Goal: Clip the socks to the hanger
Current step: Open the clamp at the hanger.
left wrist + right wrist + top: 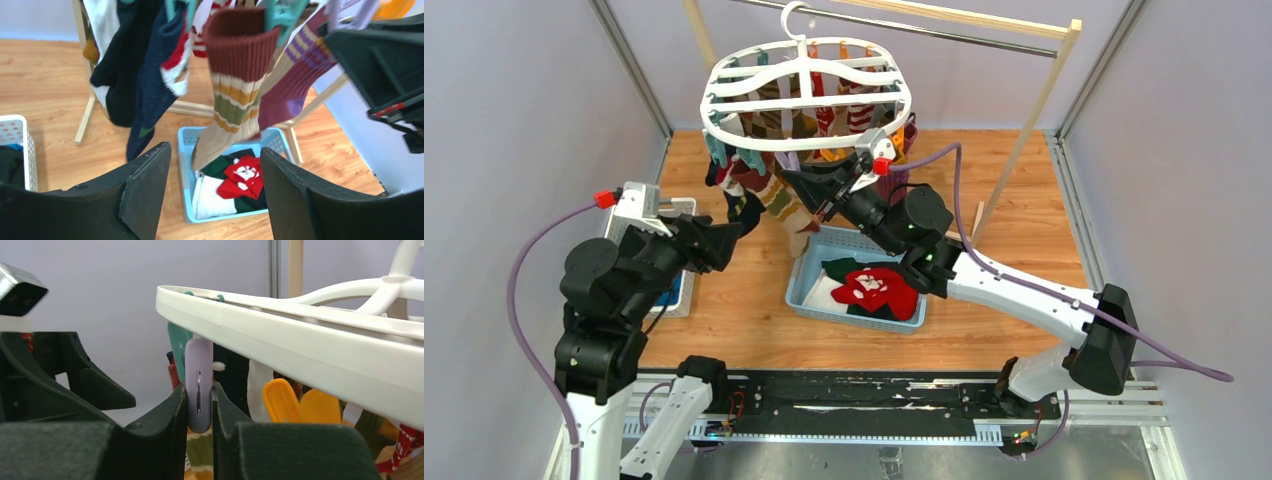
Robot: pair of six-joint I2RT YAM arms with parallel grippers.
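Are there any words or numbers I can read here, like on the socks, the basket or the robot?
No words or numbers can be read anywhere.
Red sock in the blue basket: a white pattern, not letters.
One finger of the left gripper: a faint mark, too small to read.
Purple peg pinched by the right gripper, and the hanger: no print.

Right wrist: purple peg (198, 365) lower end is sitting buried between the right pincer (199, 400) fingers; hanger (300, 335) is running off the right edge.

Left wrist: top edge is cropping the pegs holding the striped sock (235, 95); left pincer (214, 150) fingers are masking the blue basket (184, 180) near side; white basket (15, 132) at the desk (50, 75) left edge is running out of frame.

Top: hanger rim is just above the right pincer's tips.
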